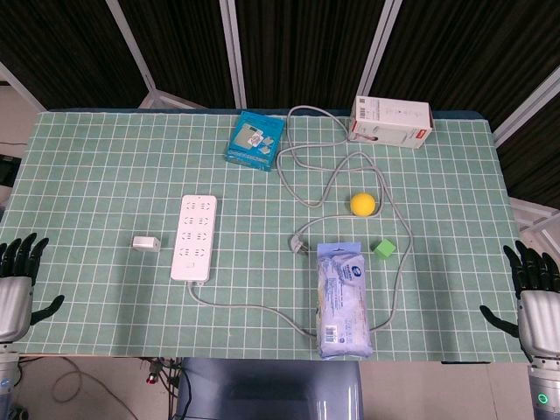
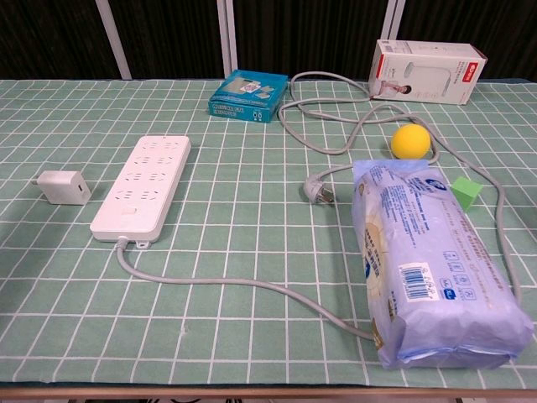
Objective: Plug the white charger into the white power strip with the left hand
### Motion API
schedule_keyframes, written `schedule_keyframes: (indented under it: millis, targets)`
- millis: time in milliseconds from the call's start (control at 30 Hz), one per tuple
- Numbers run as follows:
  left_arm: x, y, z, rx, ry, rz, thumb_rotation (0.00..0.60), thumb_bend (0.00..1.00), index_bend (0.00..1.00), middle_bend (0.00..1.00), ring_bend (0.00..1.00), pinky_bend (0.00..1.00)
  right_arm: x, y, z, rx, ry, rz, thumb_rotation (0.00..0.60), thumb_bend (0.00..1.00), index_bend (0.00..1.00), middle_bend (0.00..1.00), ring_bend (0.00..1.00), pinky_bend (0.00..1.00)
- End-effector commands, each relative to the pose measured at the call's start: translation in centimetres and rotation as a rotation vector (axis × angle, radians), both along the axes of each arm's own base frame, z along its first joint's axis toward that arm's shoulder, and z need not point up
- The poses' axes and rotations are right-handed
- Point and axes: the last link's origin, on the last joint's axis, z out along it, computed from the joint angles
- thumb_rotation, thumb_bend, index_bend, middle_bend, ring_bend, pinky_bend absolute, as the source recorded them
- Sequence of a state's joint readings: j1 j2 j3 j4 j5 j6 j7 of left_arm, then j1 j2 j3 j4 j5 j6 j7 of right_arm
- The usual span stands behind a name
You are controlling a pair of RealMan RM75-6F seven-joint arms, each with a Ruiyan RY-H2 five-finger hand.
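Your left hand [image 1: 15,284] waits off the near left edge of the desk [image 1: 96,175], fingers spread, holding nothing; your right hand [image 1: 535,293] sits the same way off the near right edge. The main risk: the white charger [image 2: 62,186] is small and lies flat, so a sloppy pinch could knock it away or turn its prongs out of line with the sockets. The white power strip [image 2: 143,186] lies loose just beside it, and pushing down off-centre may slide it. The charger is a plain white cube, prongs pointing away from the strip
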State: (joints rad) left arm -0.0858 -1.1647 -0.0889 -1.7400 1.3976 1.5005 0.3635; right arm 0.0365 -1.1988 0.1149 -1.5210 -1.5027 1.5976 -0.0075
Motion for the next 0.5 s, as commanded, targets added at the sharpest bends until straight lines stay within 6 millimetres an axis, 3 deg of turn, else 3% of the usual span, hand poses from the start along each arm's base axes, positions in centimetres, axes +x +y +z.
schedule_keyframes:
  millis: [33, 300, 500]
  targets:
    - [0.4, 1.7, 0.3, -0.033, 0.064, -0.005, 0.600, 0.15, 0.10, 0.01, 0.00, 0.00, 0.0, 0.0, 0.0, -0.002, -0.002, -0.001, 0.600, 0.13, 0.00, 0.00, 0.00, 0.00]
    - [5.1, 8.7, 1.3, -0.196, 0.284, -0.073, 0.600, 0.15, 0.10, 0.05, 0.00, 0.00, 0.1, 0.0, -0.2, 0.001, 0.000, 0.003, 0.600, 0.13, 0.00, 0.00, 0.00, 0.00]
    - [8.2, 12.1, 0.6, -0.301, 0.451, -0.060, 0.600, 0.15, 0.10, 0.07, 0.00, 0.00, 0.1, 0.0, -0.2, -0.001, 0.002, -0.001, 0.600, 0.13, 0.00, 0.00, 0.00, 0.00]
